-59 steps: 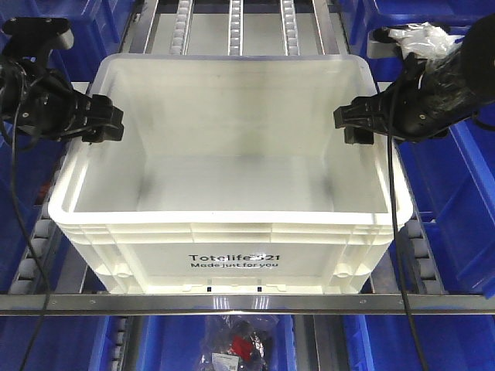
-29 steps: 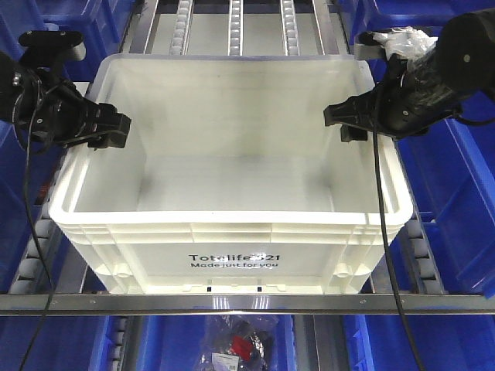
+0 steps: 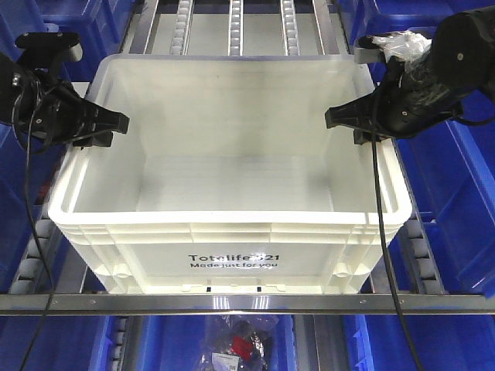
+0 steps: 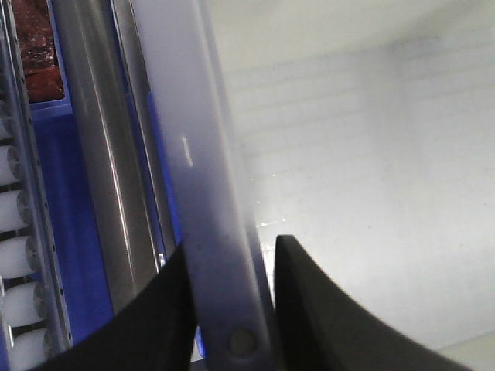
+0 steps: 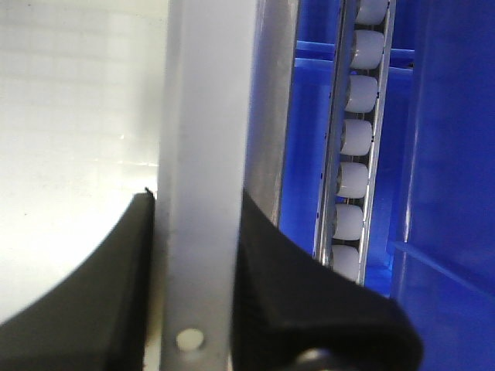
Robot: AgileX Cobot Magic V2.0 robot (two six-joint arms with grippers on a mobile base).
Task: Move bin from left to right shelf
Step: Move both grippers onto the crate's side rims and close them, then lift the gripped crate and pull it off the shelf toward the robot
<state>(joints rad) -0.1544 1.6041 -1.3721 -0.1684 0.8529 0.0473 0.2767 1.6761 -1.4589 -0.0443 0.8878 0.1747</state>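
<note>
The white bin (image 3: 232,255), printed "Totelife 521", sits on the roller shelf, open and with nothing inside. My left gripper (image 3: 102,127) is shut on the bin's left rim. In the left wrist view the rim (image 4: 201,154) runs between the two black fingers of that gripper (image 4: 232,247). My right gripper (image 3: 346,120) is shut on the right rim. The right wrist view shows that rim (image 5: 205,93) pinched between the dark fingers of the gripper (image 5: 193,197).
Blue bins (image 3: 464,201) flank the shelf on both sides. Roller tracks (image 3: 236,27) run behind the bin and beside it (image 5: 356,154). A metal rail (image 3: 247,303) crosses the shelf front. A crumpled plastic bag (image 3: 406,39) lies at the upper right, and bagged items (image 3: 240,344) lie below.
Both grippers have shifted along the bin's side rims and closed on them; a second ago their jaws stood wider. The bin has not moved.
</note>
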